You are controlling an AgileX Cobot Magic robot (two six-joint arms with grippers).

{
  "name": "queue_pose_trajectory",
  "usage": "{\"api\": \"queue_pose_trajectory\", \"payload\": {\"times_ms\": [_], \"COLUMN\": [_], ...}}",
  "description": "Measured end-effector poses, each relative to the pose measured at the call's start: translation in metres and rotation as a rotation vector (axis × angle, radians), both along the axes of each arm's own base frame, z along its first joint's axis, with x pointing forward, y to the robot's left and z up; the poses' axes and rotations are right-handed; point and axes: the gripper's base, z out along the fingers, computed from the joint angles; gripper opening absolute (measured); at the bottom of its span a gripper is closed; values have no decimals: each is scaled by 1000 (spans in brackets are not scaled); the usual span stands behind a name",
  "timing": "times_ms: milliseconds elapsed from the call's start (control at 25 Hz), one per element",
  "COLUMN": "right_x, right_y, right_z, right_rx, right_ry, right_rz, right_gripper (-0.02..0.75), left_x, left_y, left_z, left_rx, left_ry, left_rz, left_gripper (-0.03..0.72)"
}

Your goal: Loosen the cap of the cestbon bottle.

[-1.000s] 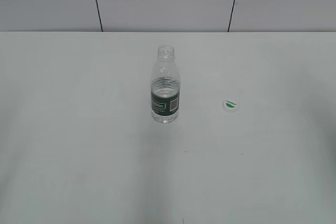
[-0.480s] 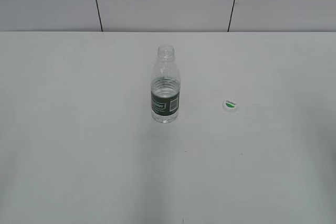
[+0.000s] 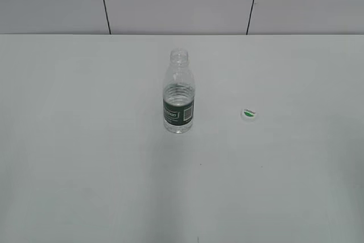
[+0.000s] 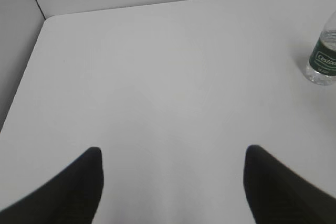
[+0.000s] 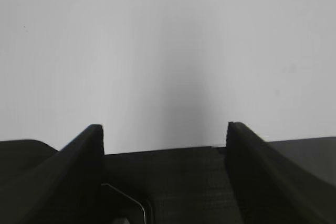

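Clear ribbed plastic cestbon bottle (image 3: 179, 92) upright, neck open | white round screw cap (image 3: 248, 114) removed, on white worktop (image 3: 85, 140) to its right | left tool (image 4: 173, 182), right tool (image 5: 164, 135) released, withdrawn near, empty.

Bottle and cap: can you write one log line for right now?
cestbon bottle: upright, open | cap: off, on table | left end effector: open | right end effector: open

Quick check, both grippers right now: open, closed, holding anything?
Left gripper: open, holding nothing, over bare table.
Right gripper: open, holding nothing.
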Motion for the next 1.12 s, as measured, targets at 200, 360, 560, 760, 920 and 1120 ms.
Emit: {"api": "queue_pose_trajectory", "payload": {"times_ms": [200,360,560,760,920,1120], "right_x": [-18,-33,-58,-63,-63,-63], "right_y": [-1,-2,-4,-5,-5,-5], "right_z": [2,6,7,6,6,6], "right_rx": [6,14,24,21,20,20], "right_ry": [-104,-208,-365,-398,-398,-398], "right_rz": [0,0,-1,-3,-4,-4], "right_gripper": [551,551,551,551,551,551], "left_x": [0,0,0,0,0,0], "left_y": [0,0,0,0,0,0], "left_z": [0,0,0,0,0,0], "left_rx": [0,0,0,0,0,-3], "left_ry": [0,0,0,-1,0,0], "left_rz": [0,0,0,0,0,1], "left_gripper": [489,489,489,489,489,489]}}
